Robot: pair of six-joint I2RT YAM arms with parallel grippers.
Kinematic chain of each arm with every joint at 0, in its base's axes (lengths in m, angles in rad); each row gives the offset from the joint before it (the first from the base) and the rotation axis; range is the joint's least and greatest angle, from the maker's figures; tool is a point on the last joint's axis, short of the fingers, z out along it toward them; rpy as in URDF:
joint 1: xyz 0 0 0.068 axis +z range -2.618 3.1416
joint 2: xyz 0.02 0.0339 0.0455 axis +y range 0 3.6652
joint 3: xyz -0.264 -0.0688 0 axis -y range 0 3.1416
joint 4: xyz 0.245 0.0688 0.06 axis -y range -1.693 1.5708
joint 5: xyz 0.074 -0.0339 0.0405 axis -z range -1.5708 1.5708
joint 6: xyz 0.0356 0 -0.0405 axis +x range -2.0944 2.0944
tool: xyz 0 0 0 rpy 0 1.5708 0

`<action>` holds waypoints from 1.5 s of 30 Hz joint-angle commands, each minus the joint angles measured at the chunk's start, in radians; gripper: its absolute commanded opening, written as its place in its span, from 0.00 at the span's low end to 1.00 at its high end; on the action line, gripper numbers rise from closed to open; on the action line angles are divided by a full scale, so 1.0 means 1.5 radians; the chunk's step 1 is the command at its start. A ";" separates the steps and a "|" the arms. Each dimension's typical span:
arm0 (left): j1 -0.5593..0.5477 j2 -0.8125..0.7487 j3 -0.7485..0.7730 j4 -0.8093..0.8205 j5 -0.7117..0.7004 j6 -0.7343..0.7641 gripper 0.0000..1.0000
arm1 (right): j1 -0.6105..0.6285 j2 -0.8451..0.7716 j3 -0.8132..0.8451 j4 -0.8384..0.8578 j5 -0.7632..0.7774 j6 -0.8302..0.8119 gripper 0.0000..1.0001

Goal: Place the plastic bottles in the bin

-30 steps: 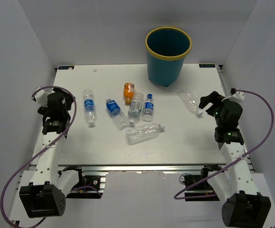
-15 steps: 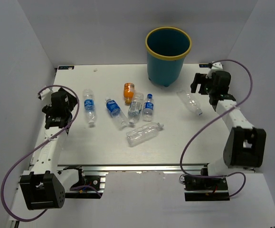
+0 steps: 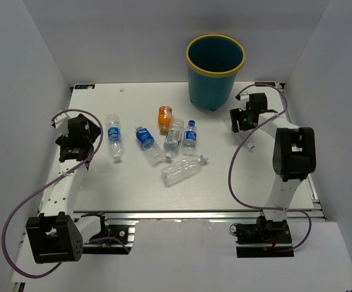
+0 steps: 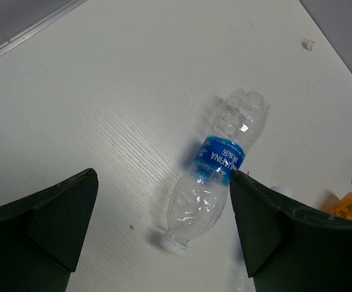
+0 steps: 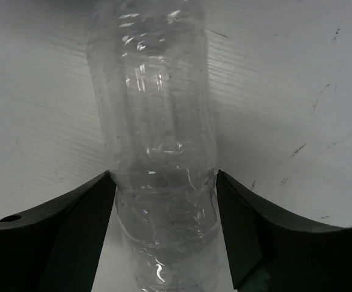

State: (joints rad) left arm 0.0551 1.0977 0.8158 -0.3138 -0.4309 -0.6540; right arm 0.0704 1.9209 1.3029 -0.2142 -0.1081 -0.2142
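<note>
Top view: no bottle shows inside the bin point(image 3: 215, 70); six plastic bottles point(image 3: 182, 171) lie mid-tabletop point(image 3: 127, 182), a seventh near the bin

Left wrist: the left end effector point(image 4: 162, 182) hangs open above a blue-labelled bottle point(image 4: 221, 159)

Right wrist: the right end effector point(image 5: 163, 173) clamps that seventh, a clear bottle point(image 5: 151, 91), not yet lifted

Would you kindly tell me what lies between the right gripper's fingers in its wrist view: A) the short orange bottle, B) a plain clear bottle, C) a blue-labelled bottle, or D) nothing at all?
B: the right wrist view shows a plain clear bottle, without label, running between the two dark fingers of the right gripper, which meet its sides.
</note>
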 commanded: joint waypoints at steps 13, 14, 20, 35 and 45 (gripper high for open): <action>-0.001 0.019 -0.012 0.007 -0.021 0.004 0.98 | 0.064 -0.303 0.039 0.064 -0.192 0.050 0.49; 0.000 0.021 -0.014 0.014 -0.021 0.004 0.98 | 0.065 -0.318 0.035 0.127 -0.234 0.066 0.52; 0.000 0.043 -0.017 0.030 0.004 0.007 0.98 | 0.065 -0.281 0.140 0.279 -0.242 0.183 0.55; -0.001 0.116 -0.040 0.114 0.160 0.033 0.98 | 0.072 0.159 0.674 0.264 -0.181 0.305 0.89; -0.001 0.239 -0.049 0.204 0.269 0.043 0.98 | 0.082 -0.075 0.451 0.224 -0.195 0.247 0.89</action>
State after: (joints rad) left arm 0.0551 1.4193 0.7532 -0.0784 -0.0891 -0.6033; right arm 0.1875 1.9728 2.0666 0.0887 -0.3542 0.1802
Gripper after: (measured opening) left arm 0.983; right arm 0.894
